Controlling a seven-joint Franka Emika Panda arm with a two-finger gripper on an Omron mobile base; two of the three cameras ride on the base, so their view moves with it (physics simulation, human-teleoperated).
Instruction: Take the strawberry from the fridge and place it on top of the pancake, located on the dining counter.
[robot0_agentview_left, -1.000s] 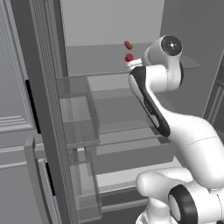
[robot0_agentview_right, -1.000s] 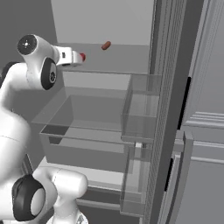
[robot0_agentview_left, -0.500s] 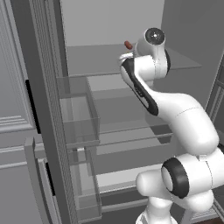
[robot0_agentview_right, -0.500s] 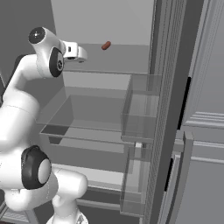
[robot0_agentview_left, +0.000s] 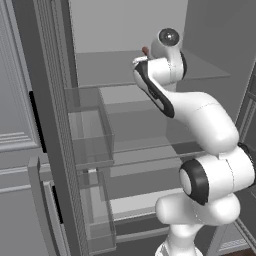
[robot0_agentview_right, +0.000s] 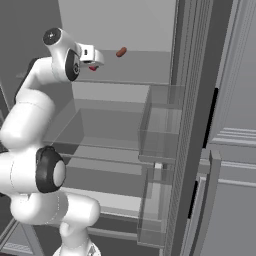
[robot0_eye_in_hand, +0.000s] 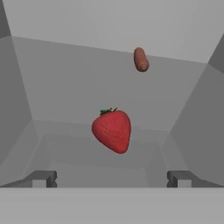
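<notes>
Reaching into the fridge (robot0_agentview_left: 125, 30) for the strawberry (robot0_eye_in_hand: 112, 130). Gripper (robot0_eye_in_hand: 112, 178) wide open, lined up to grab it. Holding nothing yet.

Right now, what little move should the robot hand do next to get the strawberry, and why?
Probably ease straight forward, jaws kept wide. In the hand view the strawberry sits centred ahead of the gripper, lined up with the gap but beyond the open fingertips, so nothing is held yet. The small brown thing lies farther back on the fridge shelf, out of the way.
</notes>
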